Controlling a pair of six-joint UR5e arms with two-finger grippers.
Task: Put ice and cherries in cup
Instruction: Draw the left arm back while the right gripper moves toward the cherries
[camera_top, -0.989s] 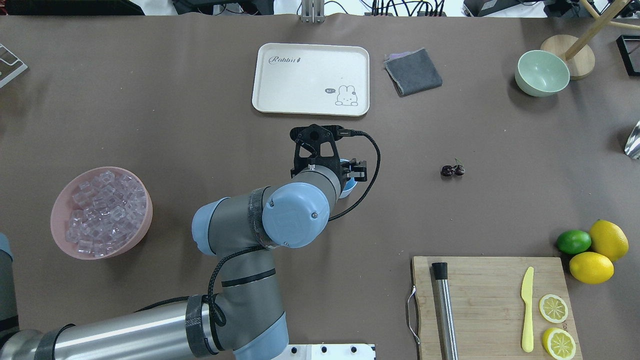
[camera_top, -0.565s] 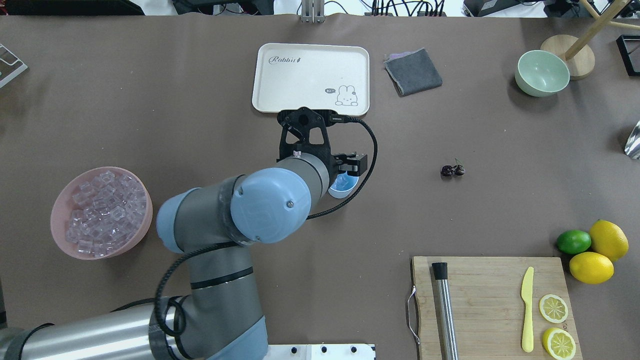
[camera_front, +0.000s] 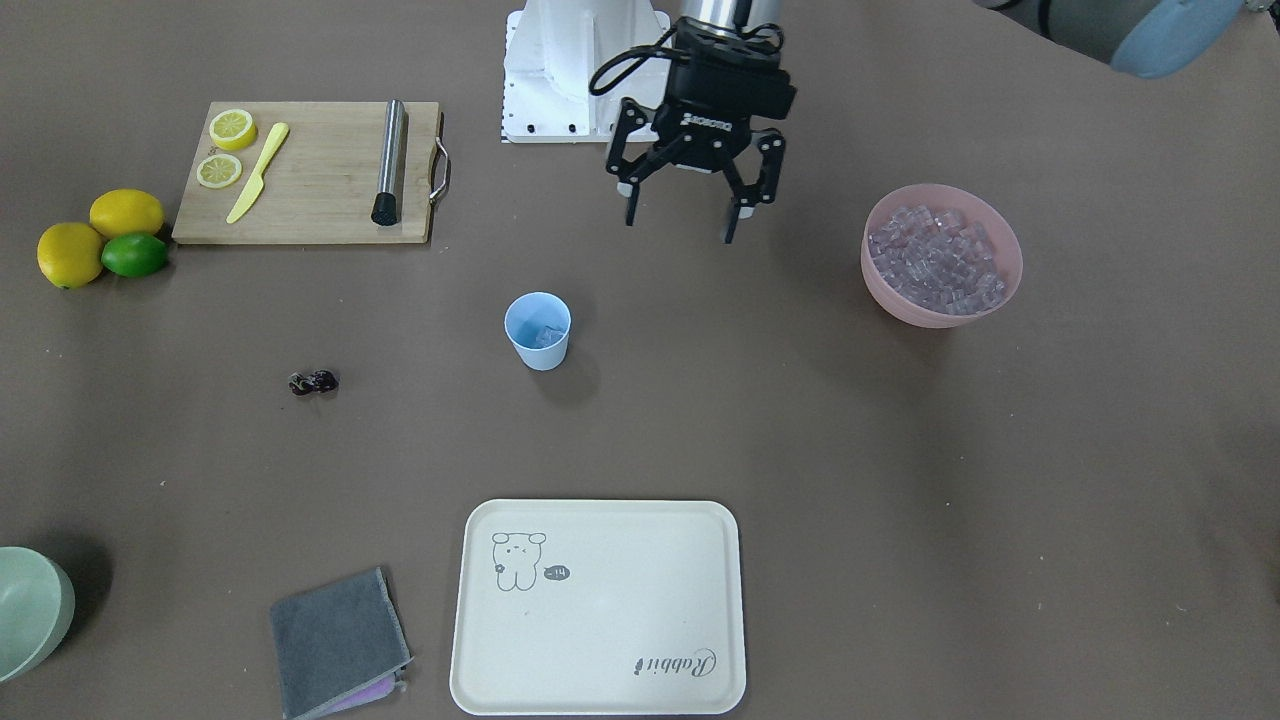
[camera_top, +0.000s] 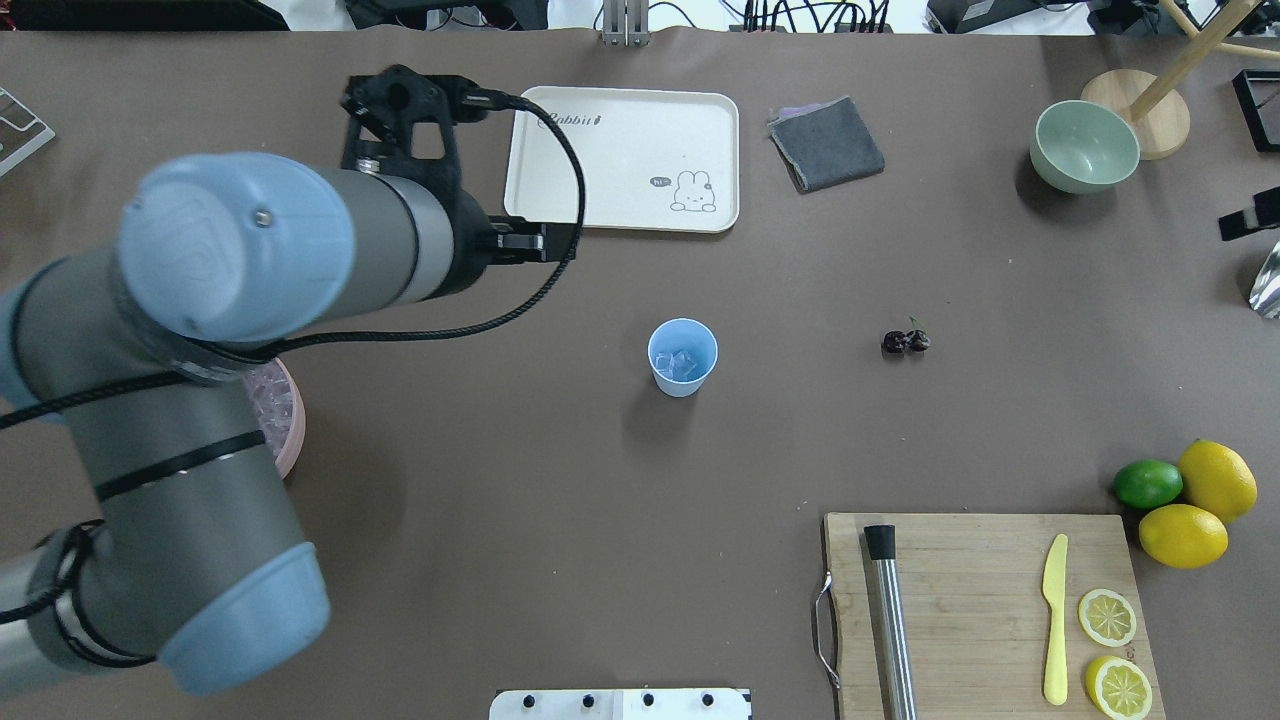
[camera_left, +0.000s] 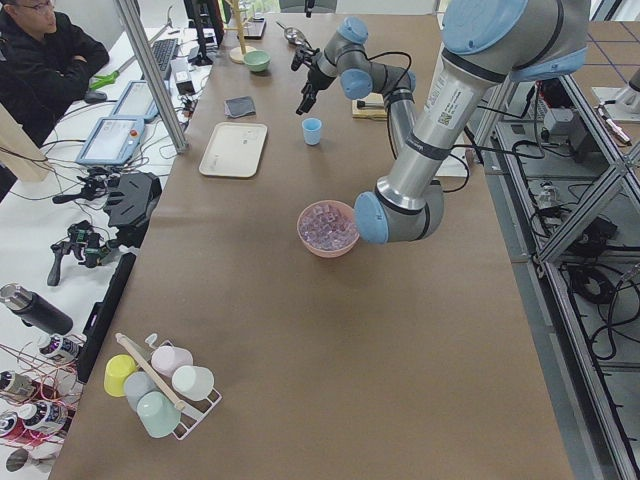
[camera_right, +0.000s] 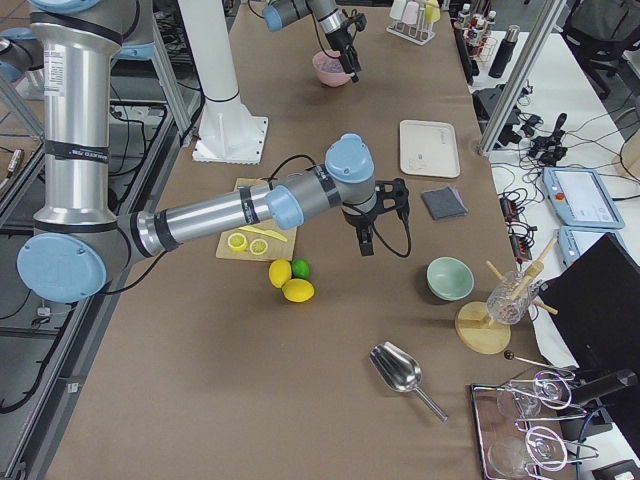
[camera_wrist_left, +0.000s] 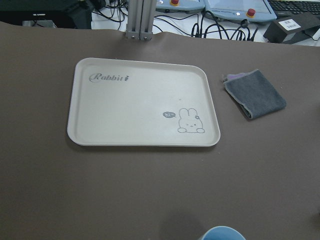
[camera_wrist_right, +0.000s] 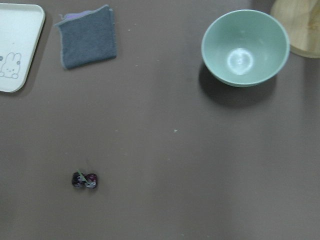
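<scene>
My L claw (camera_front: 679, 226) is hanging raised over the table, jaws spread wide, gripping nothing. The cup (camera_front: 541, 358) is standing upright mid-table w/ some ice in it. More ice (camera_front: 935, 262) is filling the pink bowl (camera_front: 930, 312). The cherries (camera_front: 313, 382) are lying on the table, well apart from the cup. My R claw (camera_right: 365, 243) is hovering; can't tell how far open.

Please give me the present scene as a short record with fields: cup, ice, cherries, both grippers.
cup: upright on the table, a few cubes of ice inside
pink bowl: full of the other cubes
cherries: on the table, apart from the cup
left gripper: open, empty, raised
right gripper: open or shut cannot be told
remaining: cherries not yet in cup
</scene>
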